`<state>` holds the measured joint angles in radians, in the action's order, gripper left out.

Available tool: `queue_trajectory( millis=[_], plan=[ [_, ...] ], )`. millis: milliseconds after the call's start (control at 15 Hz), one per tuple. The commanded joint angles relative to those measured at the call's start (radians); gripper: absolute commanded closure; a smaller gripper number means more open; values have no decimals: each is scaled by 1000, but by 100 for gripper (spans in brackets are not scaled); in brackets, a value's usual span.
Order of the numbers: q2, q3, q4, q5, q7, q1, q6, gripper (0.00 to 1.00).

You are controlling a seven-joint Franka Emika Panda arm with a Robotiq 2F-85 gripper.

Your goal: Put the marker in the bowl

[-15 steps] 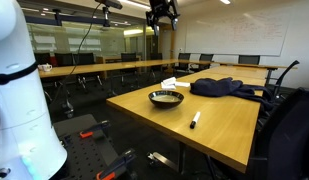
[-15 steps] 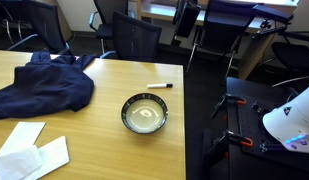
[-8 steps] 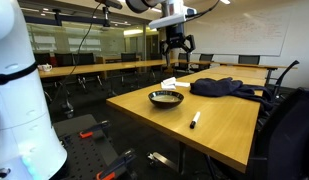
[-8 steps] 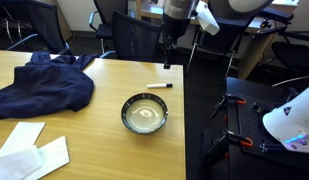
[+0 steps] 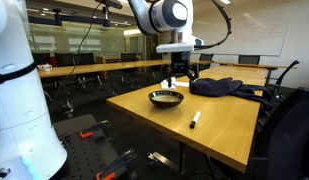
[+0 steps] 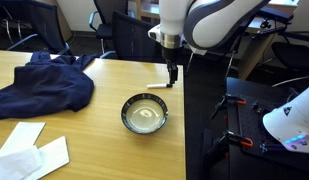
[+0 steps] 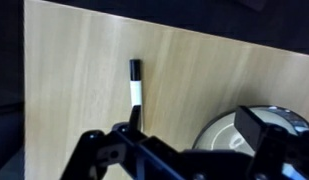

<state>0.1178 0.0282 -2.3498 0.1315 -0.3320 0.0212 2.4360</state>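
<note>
Wooden worktop (image 6: 89, 130) in a meeting room, nothing fancy. Closest in an exterior view is some white paper (image 6: 29, 150), then the bowl (image 6: 145, 114) sitting upright near the edge. A dark jacket (image 6: 44, 85) is heaped off to one side. Just past the bowl, the marker (image 6: 157, 87) lies flat on the wood, near the bowl but not touching it. The arm (image 6: 209, 20) hangs over the marker with its jaws pointing down. In the wrist view they're spread wide, gripping nothing, with the marker (image 7: 135, 90) below them. Office chairs (image 6: 134, 38) at the back.
</note>
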Motion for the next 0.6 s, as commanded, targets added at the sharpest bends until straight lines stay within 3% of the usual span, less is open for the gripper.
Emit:
queue_trajectory(
  millis=[0,533],
  plan=[
    [101,-5,57,-35,-69,35,7,0],
    [327,-13,233,14,-104,70,-21,0]
  ],
)
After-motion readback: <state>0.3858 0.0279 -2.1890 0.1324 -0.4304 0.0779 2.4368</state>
